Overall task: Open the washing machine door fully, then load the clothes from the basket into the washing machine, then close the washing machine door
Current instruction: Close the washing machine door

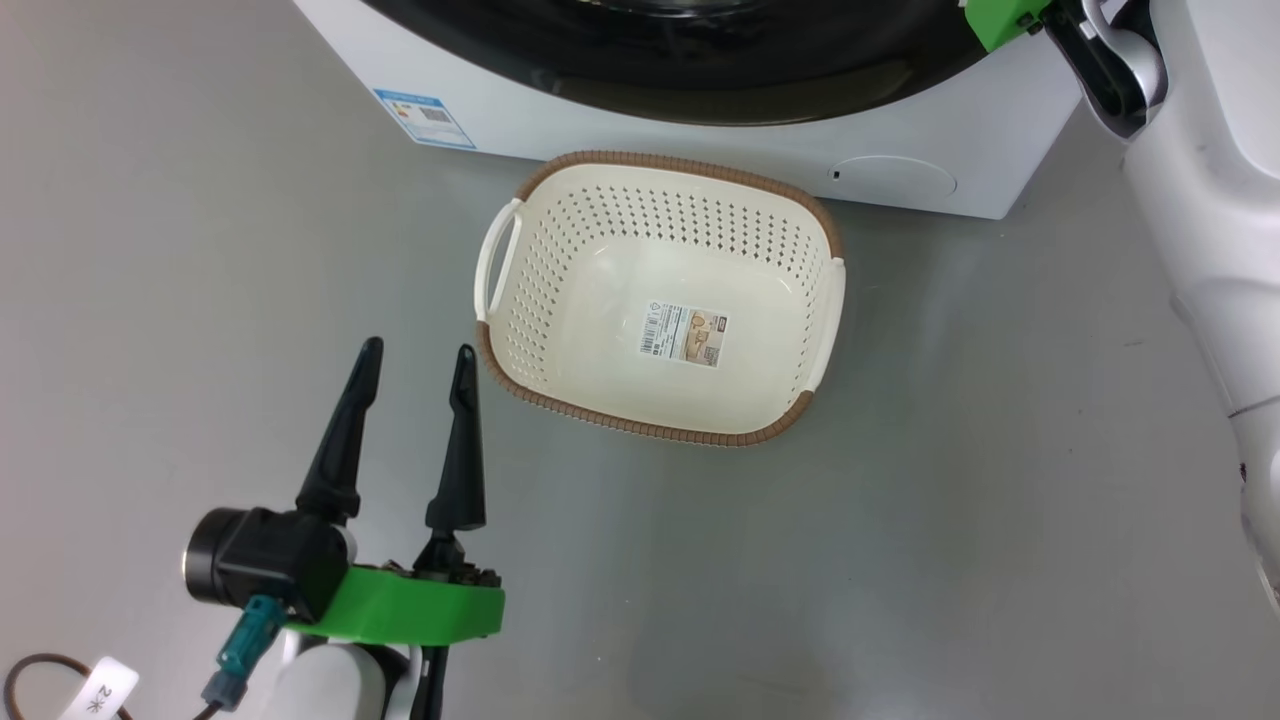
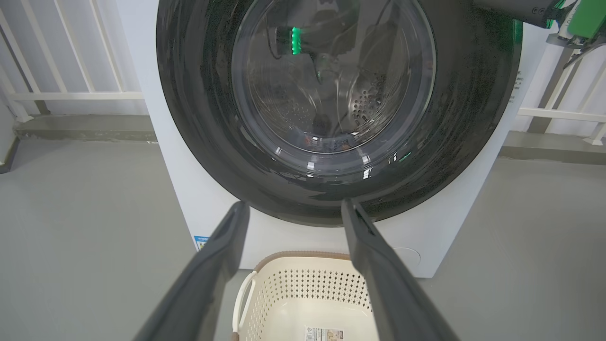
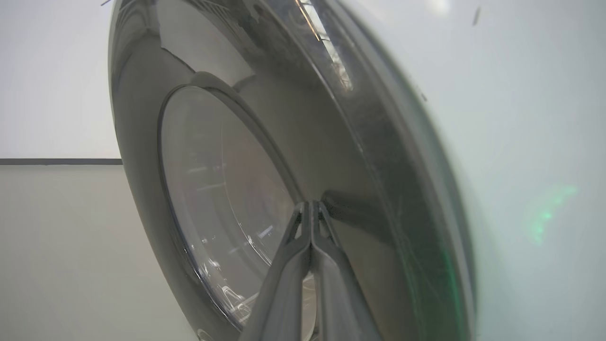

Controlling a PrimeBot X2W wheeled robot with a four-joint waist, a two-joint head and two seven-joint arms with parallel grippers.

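The left gripper (image 1: 418, 350) hangs over the grey floor (image 1: 200, 250) nearest the robot, its two dark fingers spread wide and holding nothing. The basket (image 1: 560, 300) sits on the floor just beyond those fingertips and to their right, apart from them. There is one basket, with two side handles (image 1: 497, 262) and one paper label (image 1: 684, 335) on its bottom.

Close behind its far rim stands the one washing machine (image 1: 700, 150), with one blue sticker (image 1: 425, 118) at its lower left and one round cover (image 1: 895, 180) at its lower right. Its door (image 2: 199, 118) lies flat against the white front, straight ahead of the left gripper and well apart from it. The steel drum (image 2: 364, 99) shows through the glass.

The right gripper (image 3: 310, 204) is up at the door's black rim, fingers pressed together on nothing. Whether the tips touch the rim I cannot tell.
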